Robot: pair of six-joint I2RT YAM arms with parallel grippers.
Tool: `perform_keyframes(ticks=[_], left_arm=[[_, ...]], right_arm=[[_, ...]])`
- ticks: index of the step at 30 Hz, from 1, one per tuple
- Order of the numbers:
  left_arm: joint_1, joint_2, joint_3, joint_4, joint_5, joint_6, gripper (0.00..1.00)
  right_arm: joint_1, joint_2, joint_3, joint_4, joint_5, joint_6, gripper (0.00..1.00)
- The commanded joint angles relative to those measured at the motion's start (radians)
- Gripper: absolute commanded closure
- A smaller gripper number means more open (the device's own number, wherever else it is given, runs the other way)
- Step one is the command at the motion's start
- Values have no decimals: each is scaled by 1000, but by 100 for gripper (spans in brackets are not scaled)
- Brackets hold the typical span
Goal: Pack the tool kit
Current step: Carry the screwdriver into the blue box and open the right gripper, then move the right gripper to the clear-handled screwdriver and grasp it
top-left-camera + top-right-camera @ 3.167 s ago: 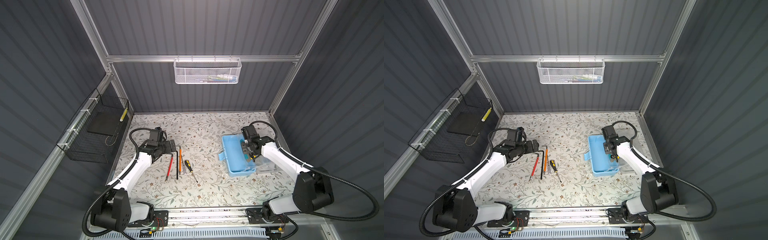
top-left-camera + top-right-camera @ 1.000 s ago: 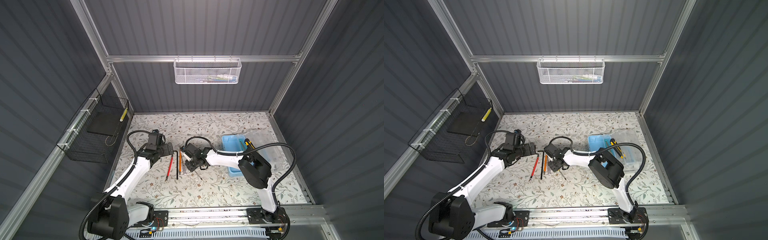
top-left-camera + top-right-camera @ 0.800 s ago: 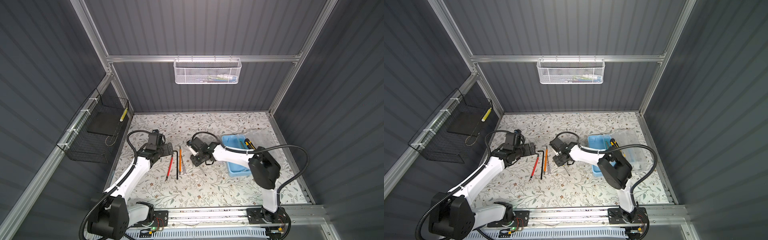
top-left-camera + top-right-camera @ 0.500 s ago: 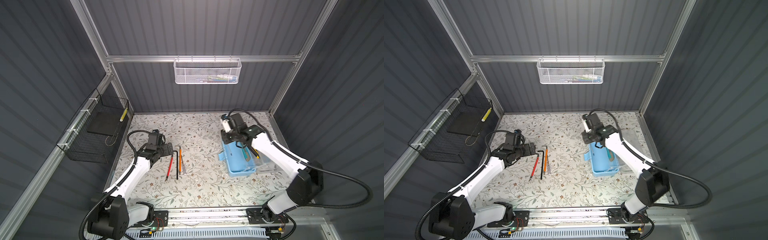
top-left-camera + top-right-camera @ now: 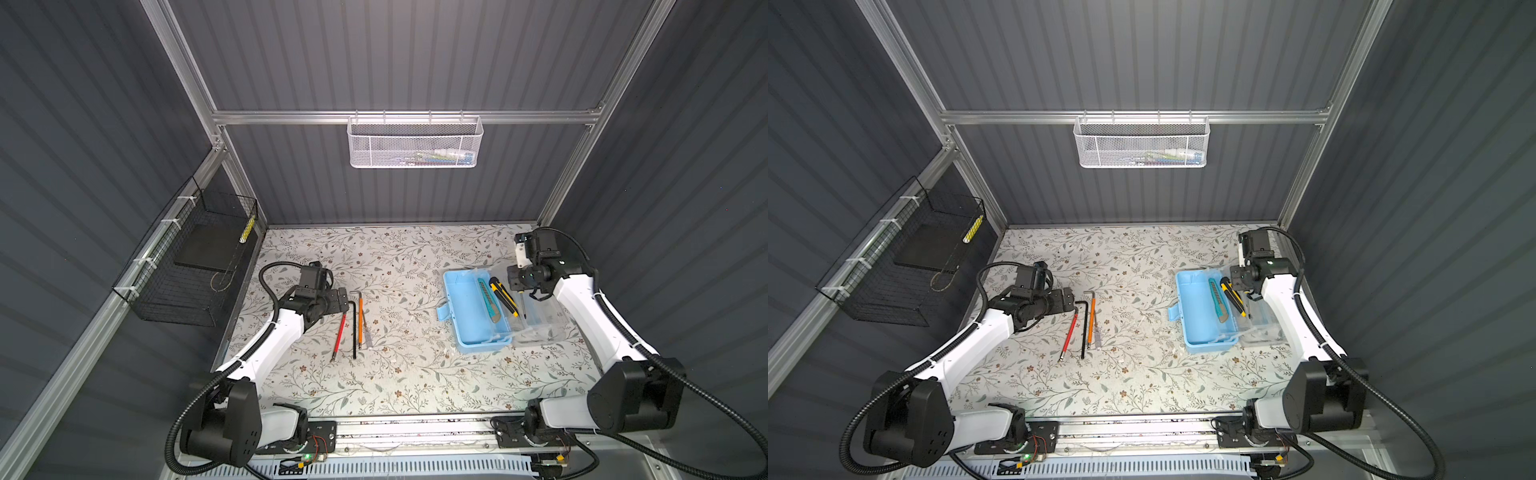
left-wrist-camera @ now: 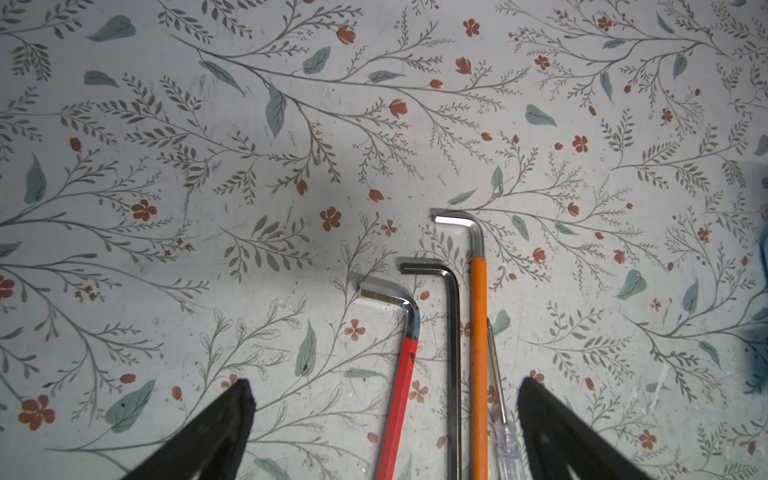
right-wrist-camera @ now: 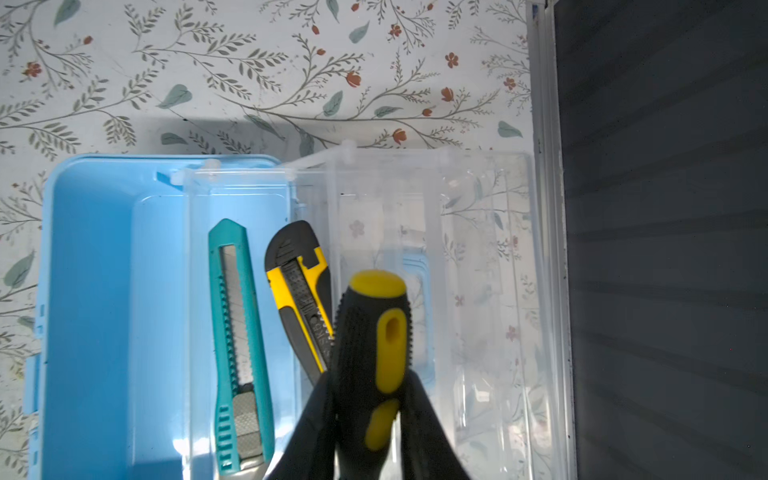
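Note:
The tool kit (image 5: 467, 320), a light-blue box, lies open at the right, its clear lid (image 5: 542, 322) folded out beside it. A teal knife (image 7: 237, 332) and a yellow-black knife (image 7: 303, 291) lie in it. Above the box's lid side, my right gripper (image 7: 370, 399) is shut on a black-and-yellow screwdriver (image 7: 376, 332), shaft down (image 5: 523, 306). My left gripper (image 6: 384, 415) hangs open over a red hex key (image 6: 401, 374), a black hex key (image 6: 453, 353), an orange one (image 6: 478, 353) and a small clear-handled screwdriver (image 6: 500, 407).
A white mesh basket (image 5: 413, 143) hangs on the back rail. A black wire basket (image 5: 195, 266) hangs on the left wall. The right wall's metal frame (image 7: 548, 208) runs close beside the clear lid.
My right arm lifted the black-and-yellow screwdriver from beside the hex keys and swung it right, to above the tool kit. The left arm has stayed put.

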Motion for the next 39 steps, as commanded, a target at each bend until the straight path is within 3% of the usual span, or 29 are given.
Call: perform_keyframes(ticks=[1,6,11,13,18,21,24,29,33,39], left_arm=[[5,9,10,16,21,6,1],[5,11,7,24,25,2,1],[5,8,8,19,25,1,1],[5,2,7,16,23,2,0],[5,-14,12,5,10,11,1],[5,-18,29,-6,2,22,1],[5,-22,48,-17,-21,28,1],[21,-32,30,-23,-119,29,1],[73,-36,6,-22,-58,16,1],[85,-46,-1,-44,-37,23,1]], right_arm=[[-20,32,10,15,15,-42,100],[-27,72,2,32,-16,-42,98],[-27,97,9,41,-6,-32,76],[-27,96,11,45,-14,-24,63],[-26,98,35,20,8,-15,47],[11,63,75,-22,15,19,44],[150,-12,62,11,-8,100,39],[396,-41,-73,200,-183,303,37],[590,100,-115,329,-242,401,37],[829,418,92,212,-207,327,35]])
